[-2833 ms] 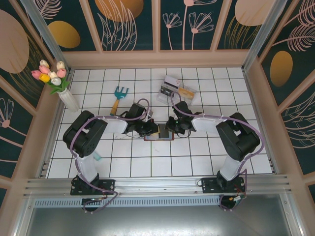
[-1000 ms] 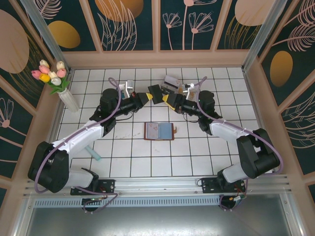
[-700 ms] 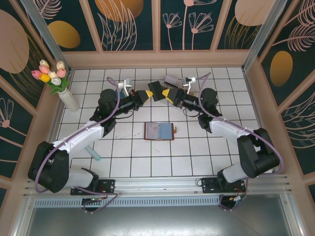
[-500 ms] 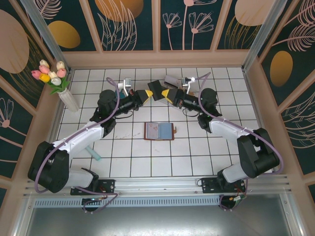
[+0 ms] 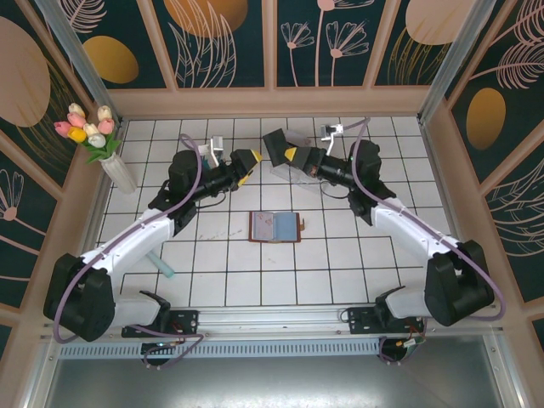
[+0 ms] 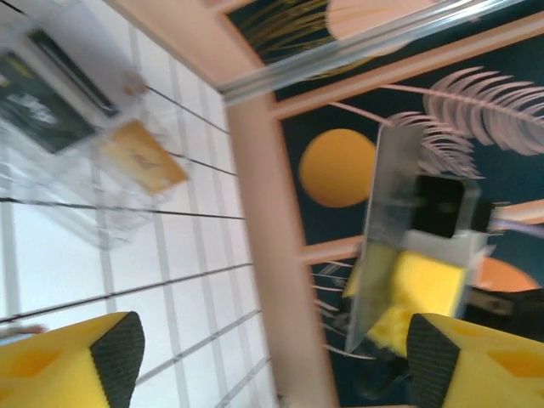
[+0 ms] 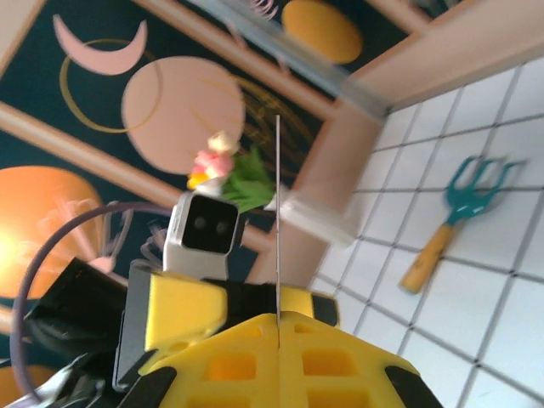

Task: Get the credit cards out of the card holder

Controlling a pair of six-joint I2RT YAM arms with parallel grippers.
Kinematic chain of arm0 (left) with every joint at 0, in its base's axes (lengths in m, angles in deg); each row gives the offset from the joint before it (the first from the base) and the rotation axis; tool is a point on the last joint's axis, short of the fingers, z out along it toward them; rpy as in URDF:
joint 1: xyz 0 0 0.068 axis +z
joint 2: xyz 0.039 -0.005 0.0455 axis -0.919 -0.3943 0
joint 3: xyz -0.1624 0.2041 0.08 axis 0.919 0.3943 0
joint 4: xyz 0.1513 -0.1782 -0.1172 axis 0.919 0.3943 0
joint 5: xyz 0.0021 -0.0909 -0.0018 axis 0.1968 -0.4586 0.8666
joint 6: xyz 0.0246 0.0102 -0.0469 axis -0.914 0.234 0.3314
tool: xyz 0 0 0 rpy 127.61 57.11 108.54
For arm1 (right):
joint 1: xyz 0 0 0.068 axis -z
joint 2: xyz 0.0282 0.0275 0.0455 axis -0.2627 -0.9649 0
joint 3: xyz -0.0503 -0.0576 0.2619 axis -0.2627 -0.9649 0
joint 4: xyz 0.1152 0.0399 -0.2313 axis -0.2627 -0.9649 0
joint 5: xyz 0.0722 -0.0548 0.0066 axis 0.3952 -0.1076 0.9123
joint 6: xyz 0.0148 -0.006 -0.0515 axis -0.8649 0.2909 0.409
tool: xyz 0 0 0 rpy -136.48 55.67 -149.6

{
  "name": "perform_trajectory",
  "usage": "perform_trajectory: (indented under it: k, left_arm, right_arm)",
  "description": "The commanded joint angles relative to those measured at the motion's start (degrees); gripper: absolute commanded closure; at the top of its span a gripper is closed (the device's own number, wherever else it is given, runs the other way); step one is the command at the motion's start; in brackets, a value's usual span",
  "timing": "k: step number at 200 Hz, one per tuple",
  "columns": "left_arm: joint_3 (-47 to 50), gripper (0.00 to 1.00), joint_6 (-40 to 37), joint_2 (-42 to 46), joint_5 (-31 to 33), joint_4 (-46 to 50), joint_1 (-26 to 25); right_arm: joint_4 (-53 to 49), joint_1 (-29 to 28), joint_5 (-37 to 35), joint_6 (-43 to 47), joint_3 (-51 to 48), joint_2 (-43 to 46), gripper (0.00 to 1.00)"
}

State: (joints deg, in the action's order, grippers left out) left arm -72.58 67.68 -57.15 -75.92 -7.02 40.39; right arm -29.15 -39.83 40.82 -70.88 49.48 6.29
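Beyond the card holder (image 5: 274, 226) and to its left, the left pincer (image 5: 244, 161) is seen with its fingers spread wide and nothing between them. In the left wrist view the yellow pads (image 6: 59, 357) stand well apart. Its arm is stretched up past the left side of the card holder, the forearm slanted toward the far right. The pincer is pointed rightward and is judged to be held off the desk (image 5: 212, 272).

Straight beyond the card holder, the dark card (image 5: 274, 146) is carried in the air, near the left pincer but apart from it. It is gripped by one long side, so its long axis seems to run across the fingertips. In the right wrist view it is met edge-on, as a thin line.

Beyond the card holder and slightly to its right, the right pincer (image 5: 290, 156) is clamped tight on that card. Its arm is bent, with the elbow thrown out to the right of the card holder and the forearm reaching back leftward.

The card holder itself is laid open and flat, its long axis running left to right, nearer the bases than either pincer. Whether cards remain in its pockets cannot be told.

A clear plastic box (image 6: 102, 204) is set beyond the card holder, close by the right pincer, with a yellowish card (image 6: 144, 157) lying in it. The coming move is judged to turn on this: the right arm is the nearer one, and the card is already held roughly flat.
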Motion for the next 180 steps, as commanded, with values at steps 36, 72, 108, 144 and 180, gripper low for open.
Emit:
perform_trajectory:
  k: [36,72,108,144,180]
  left_arm:
    - [1.26,0.02,-14.02,-1.81,9.86,12.90,4.44]
    - [2.67,0.01,-16.40,-2.99,10.03,12.68,5.65]
    - [3.15,0.02,-17.89,-3.06,10.25,13.92,5.67]
    - [3.85,0.02,-18.77,-2.29,15.52,15.45,5.82]
    - [2.11,0.01,-20.54,-2.96,19.83,18.51,5.90]
  right_arm:
    - [-22.89,2.17,-9.71,33.70,9.47,-2.08,1.00]
    - [-32.27,2.48,-12.47,47.56,18.51,-9.57,1.00]
    - [-33.77,2.53,-10.86,58.39,23.35,-15.75,1.00]
    - [-41.23,2.65,-9.18,71.70,33.19,-24.20,1.00]
    - [-48.88,2.72,-12.44,81.21,42.75,-31.64,1.00]
